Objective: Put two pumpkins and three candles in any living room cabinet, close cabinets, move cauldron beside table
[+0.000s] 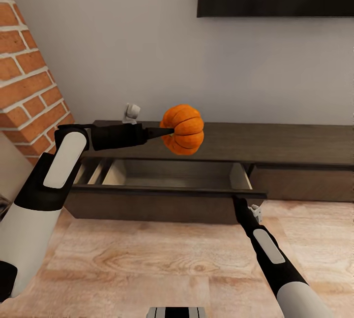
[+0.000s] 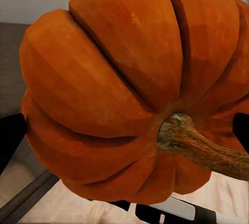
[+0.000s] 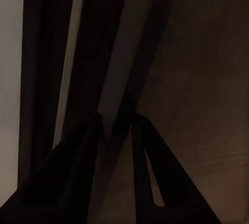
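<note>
Your left claw (image 1: 164, 132) is clamped on the pumpkin (image 1: 183, 129), above the open drawer (image 1: 167, 175) | stem (image 2: 199, 146) faces the claw | your right claw (image 3: 116, 130) pinches the drawer's front edge.

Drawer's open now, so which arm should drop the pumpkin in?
Left. Its gripper already holds the pumpkin above the open drawer, while the right gripper is at the drawer's front edge, likely keeping it open.
</note>
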You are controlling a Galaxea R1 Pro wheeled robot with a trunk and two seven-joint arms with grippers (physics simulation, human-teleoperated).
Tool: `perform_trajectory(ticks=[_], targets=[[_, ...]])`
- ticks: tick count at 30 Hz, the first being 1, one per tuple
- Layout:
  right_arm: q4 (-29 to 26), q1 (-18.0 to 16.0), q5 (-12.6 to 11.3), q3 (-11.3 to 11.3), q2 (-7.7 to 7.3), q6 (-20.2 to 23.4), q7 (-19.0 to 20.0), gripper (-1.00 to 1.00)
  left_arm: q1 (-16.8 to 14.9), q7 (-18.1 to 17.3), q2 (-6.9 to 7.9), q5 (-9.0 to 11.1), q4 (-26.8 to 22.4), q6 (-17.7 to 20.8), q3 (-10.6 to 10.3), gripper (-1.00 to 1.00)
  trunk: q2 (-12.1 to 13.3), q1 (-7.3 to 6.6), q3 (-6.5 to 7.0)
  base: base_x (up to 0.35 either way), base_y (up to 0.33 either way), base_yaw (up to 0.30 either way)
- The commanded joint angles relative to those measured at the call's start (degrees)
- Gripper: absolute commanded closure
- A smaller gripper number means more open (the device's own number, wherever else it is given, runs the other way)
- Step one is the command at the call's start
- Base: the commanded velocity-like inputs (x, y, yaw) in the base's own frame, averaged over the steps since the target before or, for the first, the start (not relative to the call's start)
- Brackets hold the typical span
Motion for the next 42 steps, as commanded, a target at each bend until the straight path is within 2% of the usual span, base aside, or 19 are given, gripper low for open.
perform_trajectory(ticks=[1, 42], targets=[[0.95, 0.02, -0.62, 2.55, 0.03, 0.28, -0.05, 1.0, -0.05, -0.47, 0.02, -0.41, 0.03, 0.05, -0.04, 1.0, -0.01, -0.02, -0.05, -0.08, 0.0, 0.0], [0.9, 0.02, -0.53, 2.63, 0.07, 0.67, -0.88, 1.0, -0.05, -0.56, 0.07, -0.4, 0.03, 0.06, -0.12, 1.0, -0.01, -0.02, -0.05, -0.079, 0.0, 0.0]])
